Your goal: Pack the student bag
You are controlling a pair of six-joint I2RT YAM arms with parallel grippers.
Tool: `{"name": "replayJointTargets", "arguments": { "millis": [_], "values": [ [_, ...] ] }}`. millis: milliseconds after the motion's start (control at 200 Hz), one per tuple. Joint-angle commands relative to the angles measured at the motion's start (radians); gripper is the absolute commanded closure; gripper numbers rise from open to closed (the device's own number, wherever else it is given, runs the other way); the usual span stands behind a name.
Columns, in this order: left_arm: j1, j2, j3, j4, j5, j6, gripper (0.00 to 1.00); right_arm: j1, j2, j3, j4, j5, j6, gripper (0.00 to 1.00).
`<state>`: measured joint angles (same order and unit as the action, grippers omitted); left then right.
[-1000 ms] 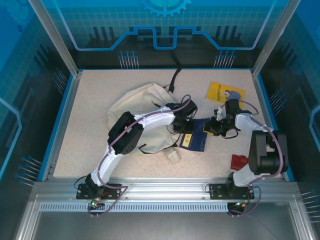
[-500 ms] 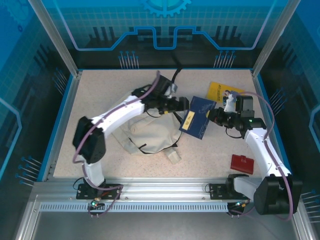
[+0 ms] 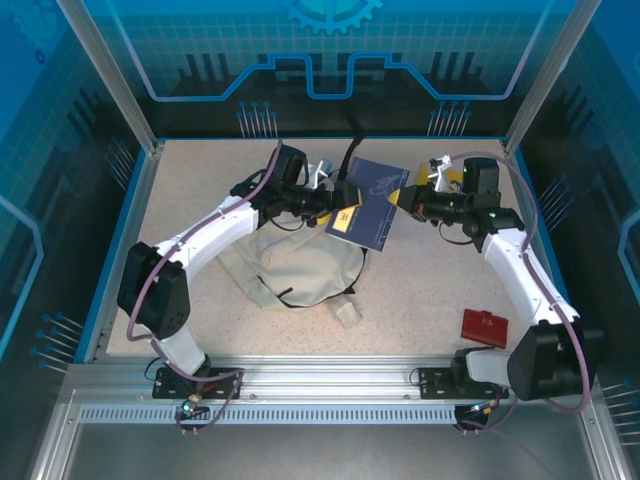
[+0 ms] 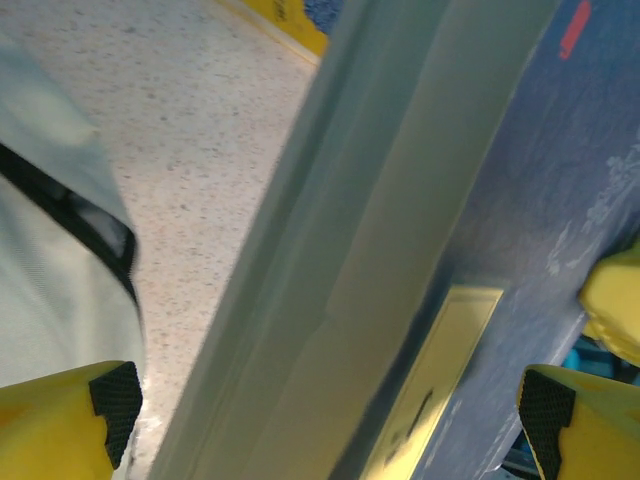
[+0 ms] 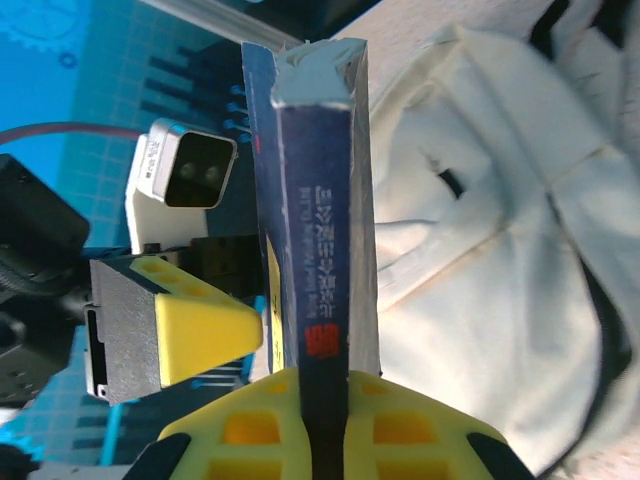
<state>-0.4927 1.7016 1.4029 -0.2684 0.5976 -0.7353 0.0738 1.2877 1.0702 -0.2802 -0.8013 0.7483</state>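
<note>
I have the student bag slumped on the worktop, left of centre toward the near edge; I can't see inside it. At its far end my left gripper has its jaws wide apart, either side of a dark blue book. My right gripper is clamped on that book's end. A red case sits near the near right corner. The surface is speckled beige, and blue panels wall the cell.

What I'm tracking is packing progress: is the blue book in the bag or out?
Out. The right gripper clamps the blue book by its edge, holding it up over the student bag, not inside it.
</note>
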Motion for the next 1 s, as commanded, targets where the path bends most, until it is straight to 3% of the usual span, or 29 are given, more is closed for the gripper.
{"name": "replayJointTargets", "arguments": {
  "millis": [0,140,450,635,755,995],
  "values": [
    [0.03,-0.005,-0.029,0.112,0.131,-0.072,0.01,0.01,0.039,0.042,0.147,-0.158,0.113,0.94],
    [0.055,-0.007,-0.049,0.17,0.222,-0.096,0.01,0.008,0.083,0.067,0.22,-0.231,0.182,0.94],
    [0.095,0.004,-0.071,0.158,0.269,-0.083,0.01,0.009,0.138,0.074,0.376,-0.31,0.306,0.93],
    [0.098,-0.002,-0.096,0.28,0.334,-0.171,0.02,0.01,0.169,0.079,0.38,-0.322,0.307,0.93],
    [0.103,-0.026,-0.116,0.359,0.356,-0.222,0.13,0.006,0.204,0.12,0.238,-0.316,0.198,0.93],
    [0.13,-0.064,-0.155,0.391,0.335,-0.243,0.48,-0.021,0.297,0.189,0.048,-0.319,0.036,0.93]
  ]
}}
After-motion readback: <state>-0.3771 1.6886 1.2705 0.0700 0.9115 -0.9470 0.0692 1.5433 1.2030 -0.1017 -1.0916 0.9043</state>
